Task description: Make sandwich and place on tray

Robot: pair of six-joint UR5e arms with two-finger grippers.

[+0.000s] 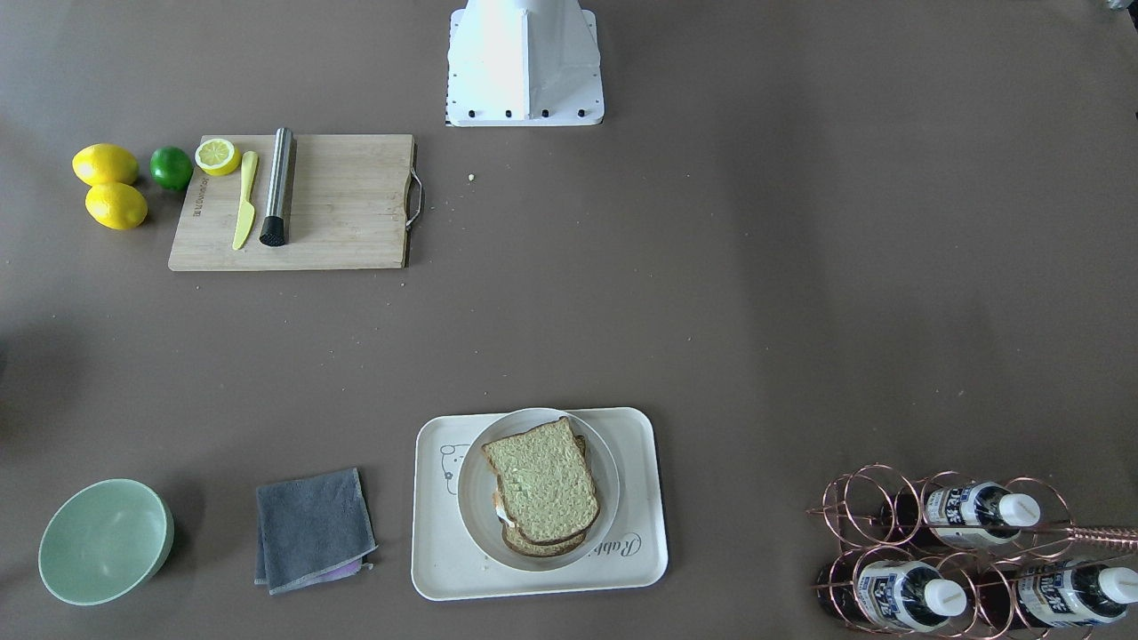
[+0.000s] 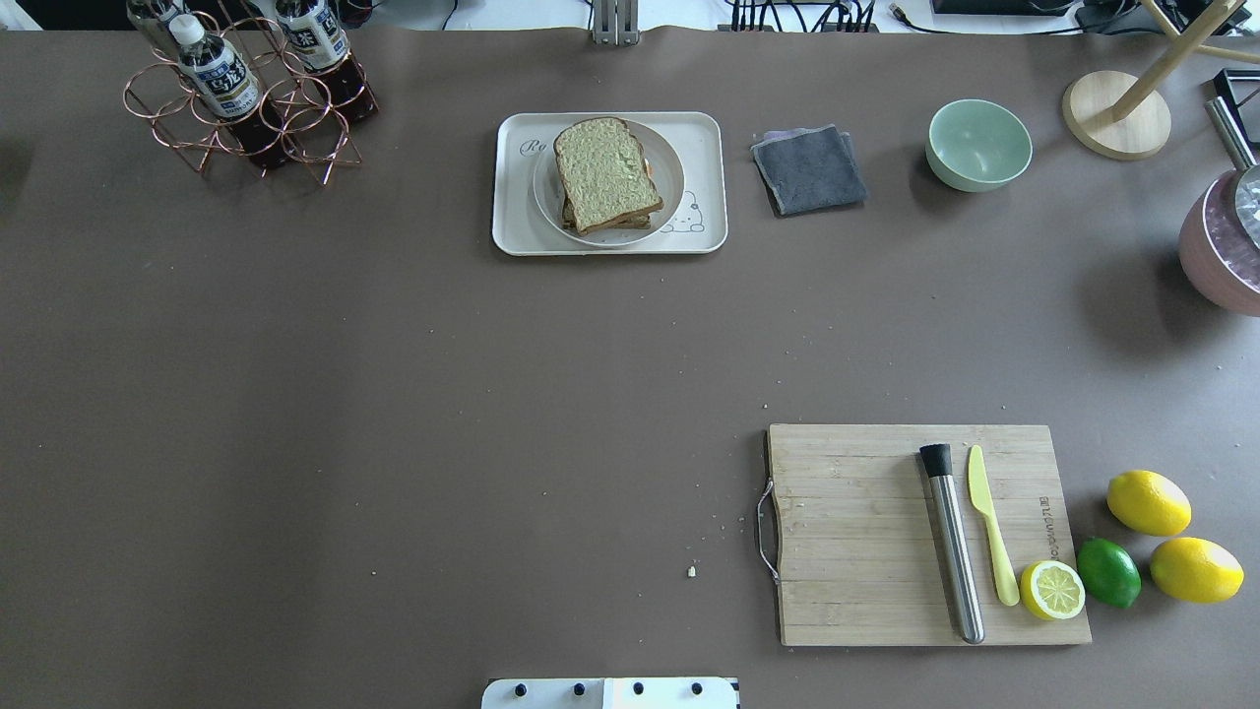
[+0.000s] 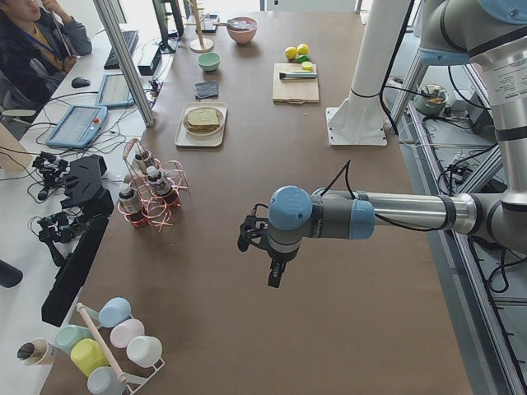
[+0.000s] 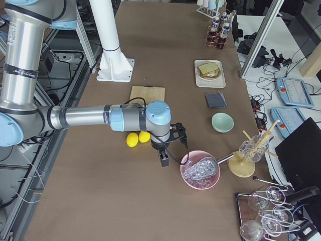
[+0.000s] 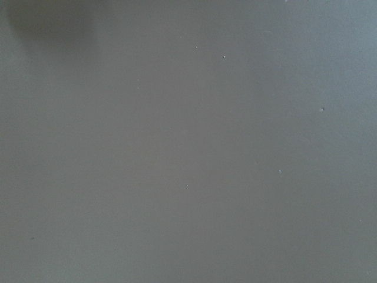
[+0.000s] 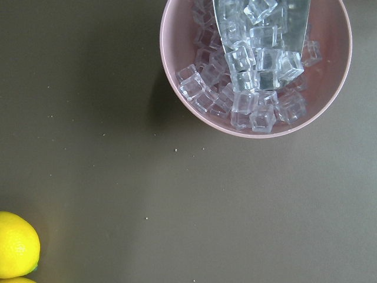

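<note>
The sandwich, two greenish-tan bread slices with a sliver of white egg at the edge, lies on a round white plate. The plate stands on the cream tray. In the overhead view the sandwich and the tray are at the far middle of the table. My left gripper hangs over bare table, far from the tray, and shows only in the exterior left view. My right gripper hangs beside a pink bowl of ice, seen only from the right side. I cannot tell whether either is open or shut.
A wooden cutting board holds a steel muddler, a yellow knife and a half lemon. Lemons and a lime lie beside it. A grey cloth, a green bowl, a bottle rack and the pink ice bowl stand around.
</note>
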